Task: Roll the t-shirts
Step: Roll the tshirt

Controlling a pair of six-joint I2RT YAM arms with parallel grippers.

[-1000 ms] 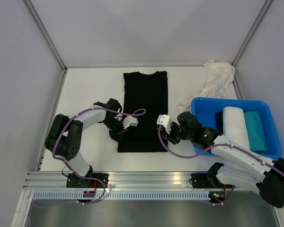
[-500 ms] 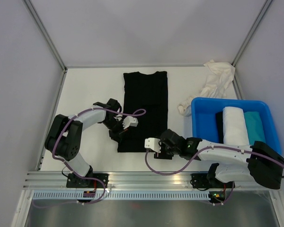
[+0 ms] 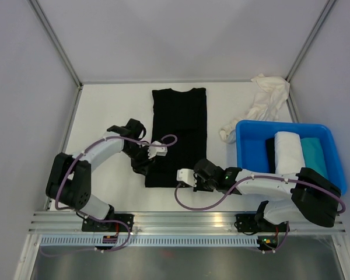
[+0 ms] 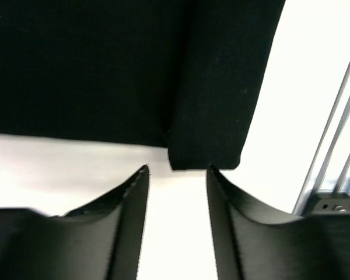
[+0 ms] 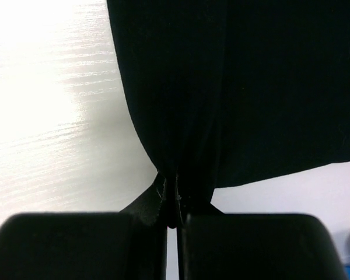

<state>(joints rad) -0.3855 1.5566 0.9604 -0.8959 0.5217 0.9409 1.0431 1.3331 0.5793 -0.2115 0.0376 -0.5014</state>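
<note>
black t-shirt [image 3: 178,131]: lying lengthwise, collar pointing away from both arms
left gripper [image 4: 177,181]: hovering narrowly parted before hem corner
right gripper [image 5: 175,198]: pinching hem

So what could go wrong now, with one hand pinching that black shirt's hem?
The right hand is shut on only a thin bunch of near hem on the black t-shirt, so the cloth might slip out once it pulls. The left hand is open, the folded corner just ahead of its fingertips; if the right starts first, or the left catches only one layer, the roll may come out crooked.
</note>
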